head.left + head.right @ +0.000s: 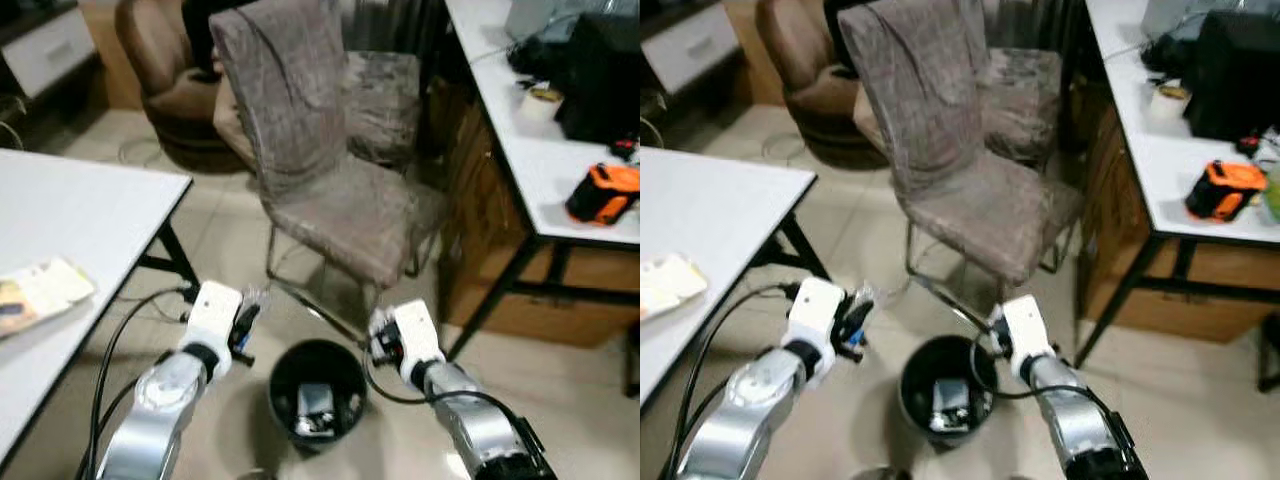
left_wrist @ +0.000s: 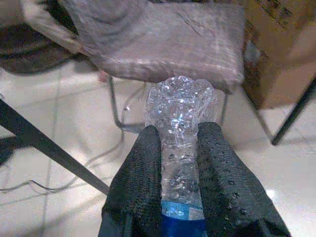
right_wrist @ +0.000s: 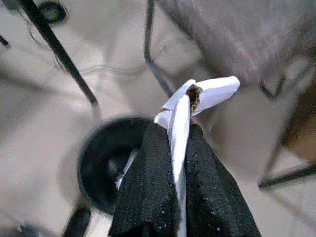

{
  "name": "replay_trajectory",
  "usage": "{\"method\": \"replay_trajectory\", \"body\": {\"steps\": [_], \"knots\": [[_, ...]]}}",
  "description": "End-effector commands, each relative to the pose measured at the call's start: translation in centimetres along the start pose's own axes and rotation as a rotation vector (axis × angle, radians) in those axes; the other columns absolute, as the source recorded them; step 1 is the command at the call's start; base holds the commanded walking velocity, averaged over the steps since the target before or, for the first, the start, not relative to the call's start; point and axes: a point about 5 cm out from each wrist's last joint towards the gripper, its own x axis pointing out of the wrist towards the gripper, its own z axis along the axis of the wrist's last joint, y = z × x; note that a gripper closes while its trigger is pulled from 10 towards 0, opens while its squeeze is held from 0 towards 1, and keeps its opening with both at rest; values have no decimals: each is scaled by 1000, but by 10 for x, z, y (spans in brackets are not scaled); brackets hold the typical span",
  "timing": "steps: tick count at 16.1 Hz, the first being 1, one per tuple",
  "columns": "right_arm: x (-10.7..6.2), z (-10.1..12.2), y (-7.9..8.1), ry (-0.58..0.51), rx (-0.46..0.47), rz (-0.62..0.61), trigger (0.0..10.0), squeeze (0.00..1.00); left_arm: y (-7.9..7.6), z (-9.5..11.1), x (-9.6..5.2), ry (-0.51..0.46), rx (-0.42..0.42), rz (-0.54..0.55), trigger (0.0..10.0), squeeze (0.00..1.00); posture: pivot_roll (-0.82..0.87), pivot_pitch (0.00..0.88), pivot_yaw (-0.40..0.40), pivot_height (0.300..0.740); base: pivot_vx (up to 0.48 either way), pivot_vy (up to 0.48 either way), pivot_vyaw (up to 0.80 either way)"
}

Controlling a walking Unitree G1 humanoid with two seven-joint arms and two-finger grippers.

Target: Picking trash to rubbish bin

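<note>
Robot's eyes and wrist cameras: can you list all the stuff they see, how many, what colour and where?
Rubbish bin: one, black, on the floor between both arms, trash inside.
Crushed bottle: one, clear with blue label, held in the left gripper.
Paper scrap: one, white, held in the right gripper.
Chairs: two, grey-brown fabric, behind the bin.
Armchair: one, brown, far left corner.
Tables: two, white, left one and right one.
Orange tool: one, on the right table.
Left gripper: shut on bottle.
Right gripper: shut on paper.
</note>
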Motion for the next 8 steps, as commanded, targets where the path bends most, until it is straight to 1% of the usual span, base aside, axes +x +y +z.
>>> {"method": "replay_trajectory", "body": {"steps": [1, 3, 5, 7, 8], "knots": [[5, 7, 3, -24, -15, 23, 10000, 0, 6, 1, -4, 6, 19, 15, 10000, 0, 2, 126, -9, 740, 0, 0, 0], [16, 10, 3, -13, -54, 49, 10000, 0, 11, 2, -15, 16, 27, 18, 10000, 0, 20, 162, -9, 740, 0, 0, 0], [27, 28, -1, -35, -81, 46, 10000, 0, 12, 2, -28, 39, 50, -26, 10000, 0, 28, 191, -6, 740, 0, 0, 0], [31, 38, -2, -49, -95, 50, 10000, 0, 9, 2, -33, 46, 47, -46, 10000, 0, 32, 202, -9, 740, 0, 0, 0], [36, 53, -1, -79, -80, 65, 10000, 0, 7, 1, -37, 58, 49, -53, 10000, 0, 29, 213, -7, 740, 0, 0, 0]]}}
